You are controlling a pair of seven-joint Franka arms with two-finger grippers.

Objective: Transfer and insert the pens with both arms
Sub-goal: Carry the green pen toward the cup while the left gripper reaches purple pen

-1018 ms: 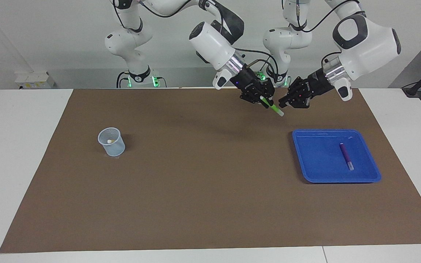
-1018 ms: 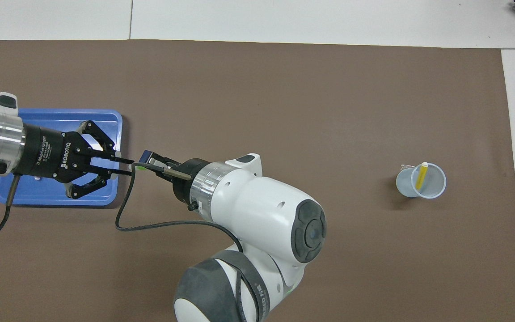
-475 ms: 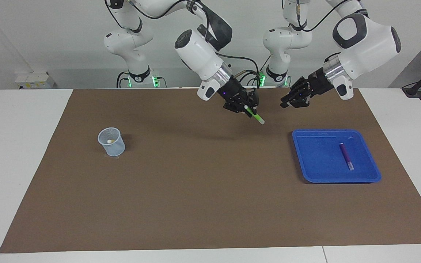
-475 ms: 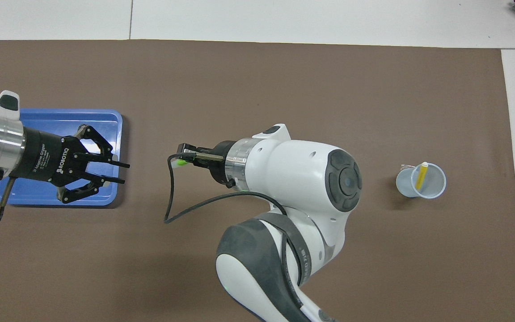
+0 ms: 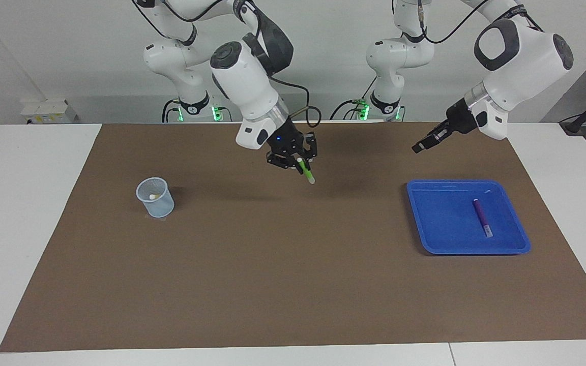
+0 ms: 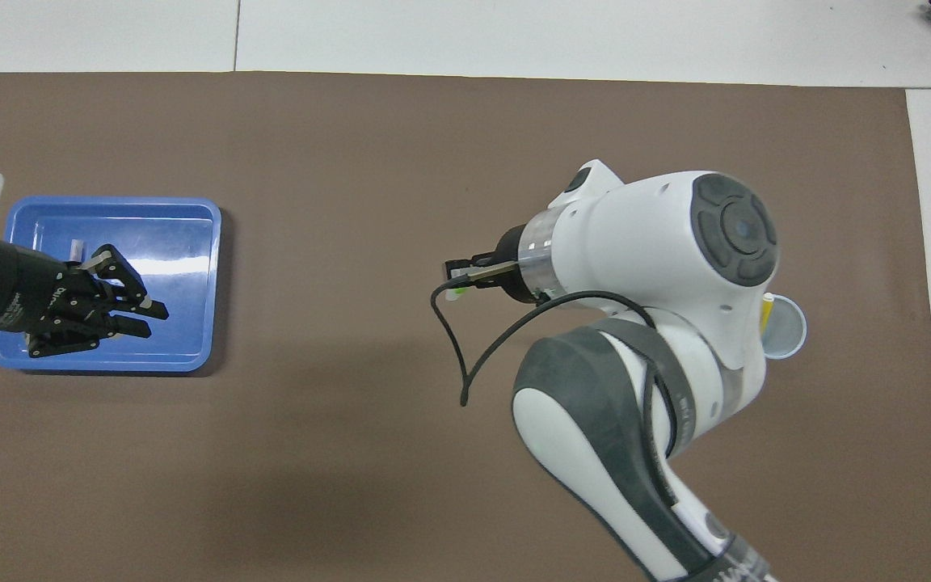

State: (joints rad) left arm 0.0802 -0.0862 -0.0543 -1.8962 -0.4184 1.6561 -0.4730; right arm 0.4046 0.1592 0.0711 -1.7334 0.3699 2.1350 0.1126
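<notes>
Carrying the green pen [image 5: 305, 172] in the right gripper [image 5: 299, 163], I am holding it over the mat's middle, the fingers clamped on its upper end, its long axis slanting down with the pale tip lowest. The cup [image 5: 155, 197], already holding the yellow pen [image 6: 767, 309], is sitting toward the right arm's end of the table, so I am judging the next move to be sideways that way. The left gripper [image 5: 419, 147], fingers nearly together and holding nothing, is hanging near the tray [image 5: 519, 239], where the purple pen [image 5: 481, 217] is lying flat.

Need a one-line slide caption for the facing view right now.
Right gripper carries the green pen above the brown mat toward the cup; left gripper hangs near the blue tray holding the purple pen.
</notes>
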